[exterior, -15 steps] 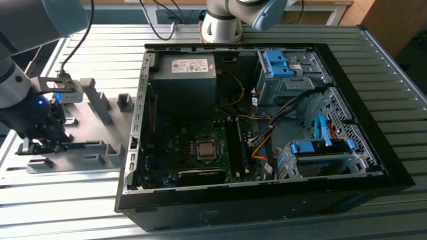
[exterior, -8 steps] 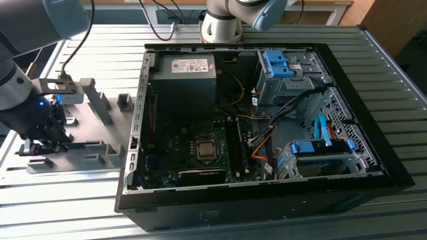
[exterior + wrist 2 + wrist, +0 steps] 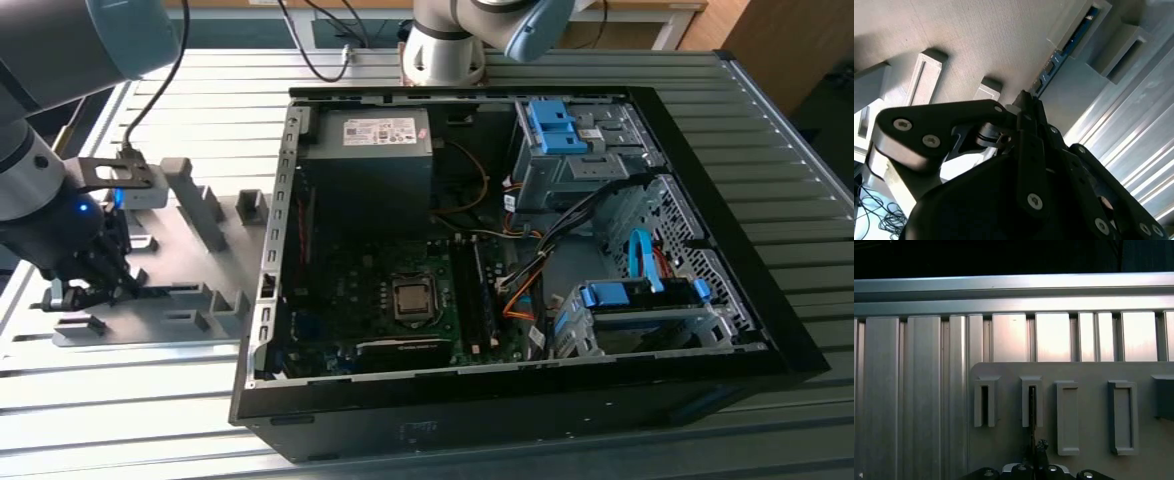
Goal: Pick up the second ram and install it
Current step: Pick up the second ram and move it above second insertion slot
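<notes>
Exterior view, counts: one slatted aluminium table; one open black computer case at centre, lying on its side; one grey arm at the exterior view's left; one grey holder tray just beside the case, on its left.

First wrist view: five grey holder blocks in a row on the tray. Two are narrow and slotted, two are wider, and one is cut by the frame edge.

One second ram. It is a thin dark strip with a blue-green edge and small dark chips. It stands on edge in a slotted block and lies well apart from the case.

Gripper: low over the tray. In both wrist views its fingers are drawn narrow, closing on the strip's near end.

Surface: bright ribbed metal with long parallel grooves. Room: wood-toned panel at upper right, black cables trailing at top.
</notes>
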Robot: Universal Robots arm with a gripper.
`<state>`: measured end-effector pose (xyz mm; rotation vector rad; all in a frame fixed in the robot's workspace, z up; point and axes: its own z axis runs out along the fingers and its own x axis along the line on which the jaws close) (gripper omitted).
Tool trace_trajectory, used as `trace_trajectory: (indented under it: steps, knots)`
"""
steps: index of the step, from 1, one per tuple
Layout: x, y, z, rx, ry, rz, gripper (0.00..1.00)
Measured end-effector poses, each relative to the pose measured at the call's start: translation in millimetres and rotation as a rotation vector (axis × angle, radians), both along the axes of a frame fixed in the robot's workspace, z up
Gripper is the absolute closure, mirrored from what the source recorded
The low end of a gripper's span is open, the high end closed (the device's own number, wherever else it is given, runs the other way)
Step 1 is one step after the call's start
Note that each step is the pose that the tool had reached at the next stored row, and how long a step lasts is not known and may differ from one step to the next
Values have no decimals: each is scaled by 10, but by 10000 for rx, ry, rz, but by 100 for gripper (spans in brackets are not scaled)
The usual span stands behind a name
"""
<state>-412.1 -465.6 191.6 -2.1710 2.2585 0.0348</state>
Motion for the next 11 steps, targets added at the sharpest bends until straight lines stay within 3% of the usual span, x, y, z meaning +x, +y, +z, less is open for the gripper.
trace_trajectory:
  steps: [11]
  knots:
    - [0, 0, -1, 1, 0, 56, 86]
